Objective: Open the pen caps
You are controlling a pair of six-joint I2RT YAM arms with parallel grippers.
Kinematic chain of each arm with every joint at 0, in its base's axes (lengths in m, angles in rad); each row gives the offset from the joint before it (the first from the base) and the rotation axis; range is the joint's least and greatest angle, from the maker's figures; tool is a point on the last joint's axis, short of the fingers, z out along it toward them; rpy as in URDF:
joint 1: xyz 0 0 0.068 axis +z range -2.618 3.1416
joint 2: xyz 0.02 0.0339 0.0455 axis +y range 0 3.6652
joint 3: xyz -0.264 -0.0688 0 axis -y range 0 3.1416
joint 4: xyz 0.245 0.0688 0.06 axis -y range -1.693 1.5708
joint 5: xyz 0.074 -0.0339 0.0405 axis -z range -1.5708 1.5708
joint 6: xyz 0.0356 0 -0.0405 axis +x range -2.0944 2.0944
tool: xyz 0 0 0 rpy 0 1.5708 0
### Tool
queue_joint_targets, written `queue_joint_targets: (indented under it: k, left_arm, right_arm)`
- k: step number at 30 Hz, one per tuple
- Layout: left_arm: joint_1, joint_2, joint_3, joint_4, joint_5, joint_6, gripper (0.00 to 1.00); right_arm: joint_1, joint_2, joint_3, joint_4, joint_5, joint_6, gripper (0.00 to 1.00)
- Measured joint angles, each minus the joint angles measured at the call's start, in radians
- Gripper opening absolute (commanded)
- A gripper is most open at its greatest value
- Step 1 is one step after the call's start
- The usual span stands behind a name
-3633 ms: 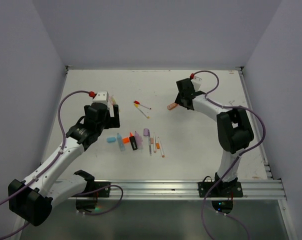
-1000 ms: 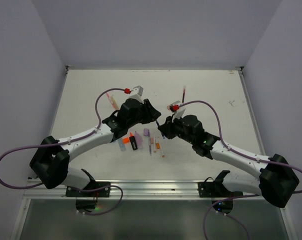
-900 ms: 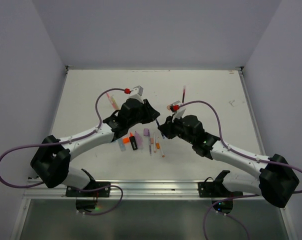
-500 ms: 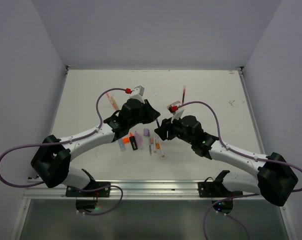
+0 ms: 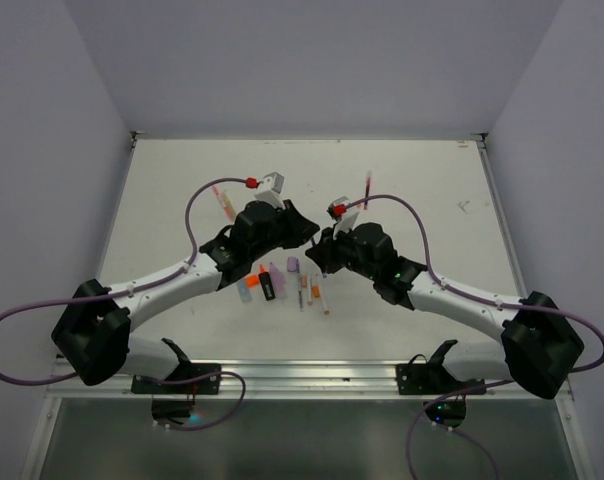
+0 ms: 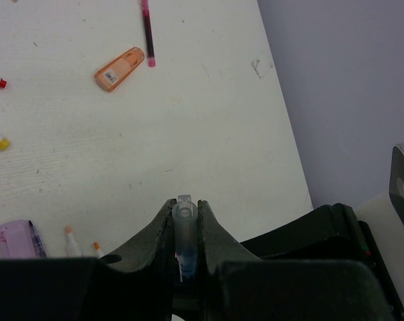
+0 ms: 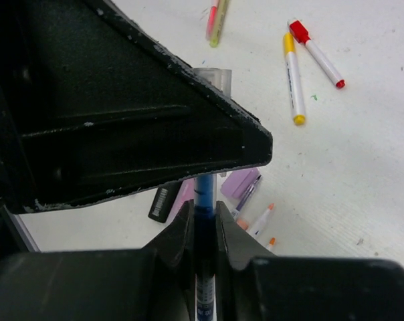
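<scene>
In the top view, you are holding both arms in over the middle of the table (image 5: 432, 180). The left claw (image 5: 304, 237) and right claw (image 5: 325, 252) are sitting tip to tip, with the loose pens (image 5: 304, 288) lying just at 6 o'clock of them. What the claws share is too small to tell here.

In the left wrist view, your left claw is clamping tight on a clear pen cap (image 6: 183, 215), with blue showing inside it. An orange highlighter (image 6: 119, 69) is lying on the table toward 11 o'clock, well apart.

In the right wrist view, your right claw is gripping the blue pen barrel (image 7: 204, 194). The barrel is running toward 12 o'clock behind the left claw's black body, and the clear pen cap (image 7: 214, 75) is peeking out above it.

You are, I judge, at the pull-off step. The next move is calling for drawing the claws apart straight along the pen, both grips firm so neither end slips.
</scene>
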Motion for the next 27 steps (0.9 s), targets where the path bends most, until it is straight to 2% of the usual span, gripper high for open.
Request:
queue_joint_targets:
  k: [1, 7, 13, 19, 22, 27]
  left_arm:
    - [0.000, -0.002, -0.001, 0.002, -0.002, 0.000, 0.00]
    - [-0.007, -0.017, -0.005, 0.007, -0.035, -0.001, 0.00]
    - [-0.007, -0.023, -0.004, 0.029, -0.010, -0.045, 0.00]
    - [0.172, -0.026, 0.063, 0.108, -0.155, -0.090, 0.00]
    - [0.188, -0.028, 0.115, 0.132, -0.202, -0.089, 0.01]
    - [0.186, -0.022, 0.181, 0.127, -0.171, -0.072, 0.04]
  right_arm:
    - [0.002, 0.000, 0.000, -0.001, 0.002, 0.000, 0.00]
    - [0.002, -0.027, -0.016, 0.003, -0.003, -0.002, 0.00]
    - [0.001, -0.104, -0.073, 0.012, -0.016, -0.011, 0.00]
    - [0.002, -0.161, -0.193, -0.097, -0.024, -0.024, 0.00]
    - [0.002, -0.172, -0.217, -0.134, -0.023, -0.024, 0.00]
    - [0.002, -0.212, -0.229, -0.166, 0.023, -0.007, 0.00]
